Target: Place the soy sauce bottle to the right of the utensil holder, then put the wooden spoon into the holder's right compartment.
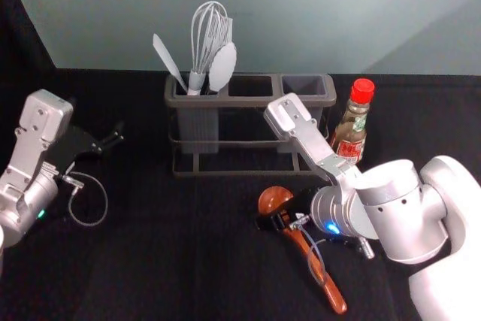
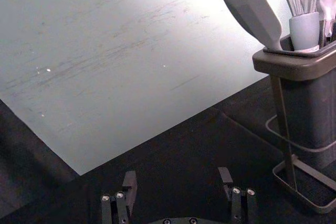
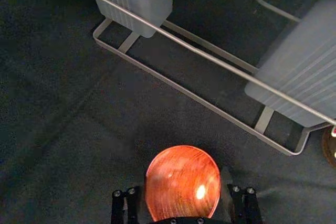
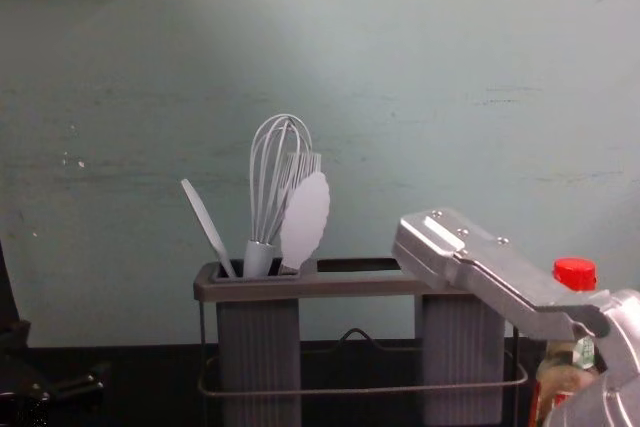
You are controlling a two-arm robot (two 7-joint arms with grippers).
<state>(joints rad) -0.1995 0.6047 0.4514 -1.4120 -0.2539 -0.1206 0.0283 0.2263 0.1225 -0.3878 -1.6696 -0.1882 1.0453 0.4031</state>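
1. The right arm (image 1: pixel 400 208) is white and silver, with fat round parts, a blue light (image 1: pixel 331 228) and a grey cable (image 1: pixel 310 241).
2. The left arm (image 1: pixel 26 159) is silver, with a green light (image 1: pixel 40 214) and a thin, loopy cable (image 1: pixel 106 199).
3. The left end effector (image 1: pixel 96 119) and right end effector (image 1: pixel 284 210) are black, with shiny little screws (image 2: pixel 105 198).

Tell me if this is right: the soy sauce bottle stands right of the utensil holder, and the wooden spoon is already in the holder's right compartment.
Wrong about the spoon: the head view shows the wooden spoon lying in front of the utensil holder, its bowl by the right gripper. The soy sauce bottle does stand right of the holder.
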